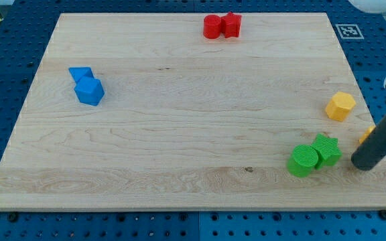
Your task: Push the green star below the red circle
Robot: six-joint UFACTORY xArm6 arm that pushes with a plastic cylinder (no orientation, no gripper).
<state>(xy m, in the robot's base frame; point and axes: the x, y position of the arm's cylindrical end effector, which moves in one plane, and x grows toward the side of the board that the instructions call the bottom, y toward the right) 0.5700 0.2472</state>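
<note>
a: report position of the green star (326, 149).

b: near the bench's bottom right corner, touching a green cylinder (303, 161) that sits on its left and slightly lower. the two read as one cluster.

a: and the red circle (212, 27)?

b: at the top edge, a little right of centre, touching a red star (231, 24) on its right. well apart from the green star, up and to the left of it.

a: my tip (364, 165)?

b: just right of the green star and a shade lower, a small gap between, no contact seen. there are no jaws on this rig, only the rod, so nothing is held.

a: the relation that matters?

b: the star lies left of the tip, and the goal lies up and left of the star. judgement: a push from here drives the star leftward, into the cylinder, not upward. the tip would do better lower, under the star. risk: the cylinder travels along with it.

a: other items?

b: a yellow hexagon (340, 106) near the right edge, a second yellowish piece (366, 135) partly hidden behind the rod, and two blue blocks (86, 86) near the left edge. none obstruct the route.
</note>
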